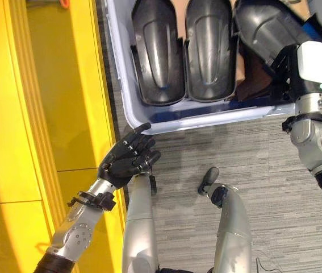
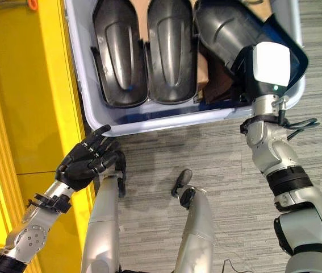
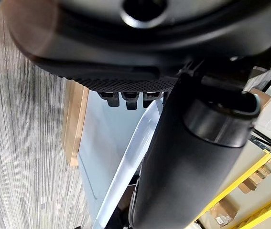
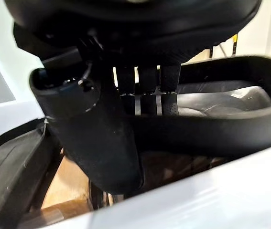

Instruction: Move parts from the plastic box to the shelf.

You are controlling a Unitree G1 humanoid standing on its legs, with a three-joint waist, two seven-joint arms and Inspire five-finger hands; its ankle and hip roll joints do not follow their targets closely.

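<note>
Right hand [image 2: 246, 62] reached into box [image 2: 166, 120] at its near right corner, fingers [image 4: 147, 90] and thumb curled round rim of black part [image 2: 229, 28]. Two more parts [image 2: 143, 51] lay side by side along box's near edge. Left hand [image 2: 87, 159] hovered outside near left corner, fingers loosely bent, holding nothing, beside yellow shelf [image 2: 36, 102].

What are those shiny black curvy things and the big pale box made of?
The black parts look like moulded plastic: smooth, semi-gloss, with soft highlights along their ridges. The box seems to be pale, slightly glossy plastic with a rounded rim. Neither can be told for certain from looks alone.
</note>
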